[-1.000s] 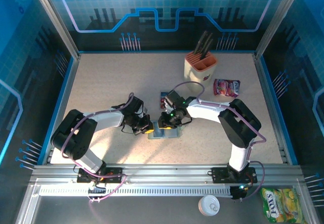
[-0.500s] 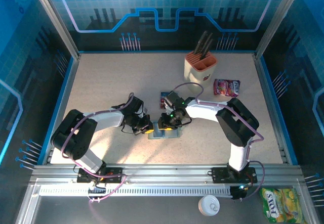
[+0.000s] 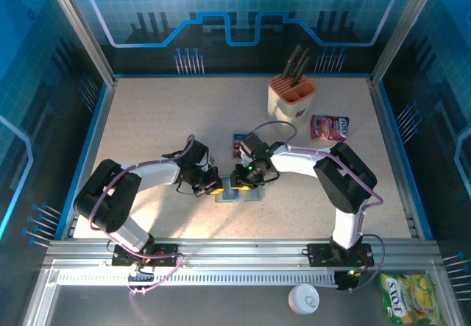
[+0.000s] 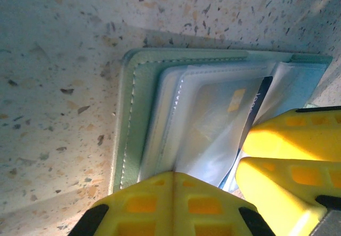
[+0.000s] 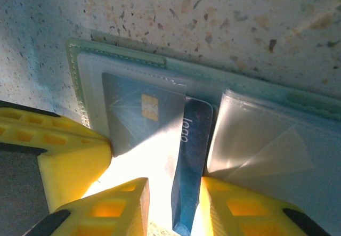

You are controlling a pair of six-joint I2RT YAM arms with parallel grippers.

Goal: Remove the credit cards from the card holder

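While sunlight glares on the speckled table (image 3: 147, 120), the left gripper (image 3: 209, 187) presses the clear sleeves (image 4: 202, 124) of the open grey-green card holder (image 4: 127, 119); that gripper is shut. The right gripper (image 5: 173, 209), narrowly parted, brackets a dark blue credit card (image 5: 193, 140) tipped up at the fold.

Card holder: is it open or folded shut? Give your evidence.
Open: the card holder lies spread, its clear sleeves exposed, a chip card visible inside one.
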